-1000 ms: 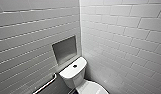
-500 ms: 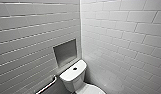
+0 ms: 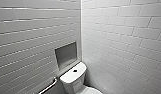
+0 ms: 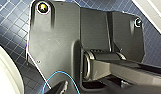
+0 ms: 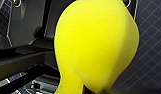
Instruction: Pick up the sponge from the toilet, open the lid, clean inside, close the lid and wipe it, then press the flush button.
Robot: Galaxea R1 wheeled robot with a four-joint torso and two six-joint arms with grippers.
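Note:
The yellow sponge (image 5: pixel 96 42) looms large in the right wrist view, pinched at its narrow end by my right gripper (image 5: pixel 82 90), which is shut on it. The white toilet (image 3: pixel 73 77) stands in the tiled corner at the lower edge of the head view. Its flat tank top carries a dark flush button (image 3: pixel 75 70). Just a sliver of the lid (image 3: pixel 92 91) shows in front of the tank. My left gripper (image 4: pixel 61 89) is open and holds nothing, above dark blue floor tiles.
White brick tiles cover both walls. A recessed niche (image 3: pixel 66 54) sits in the left wall above the tank, with a metal grab bar (image 3: pixel 49 86) below it. A white curved surface (image 4: pixel 6 72) lies beside the left arm over the blue tiled floor (image 4: pixel 13 30).

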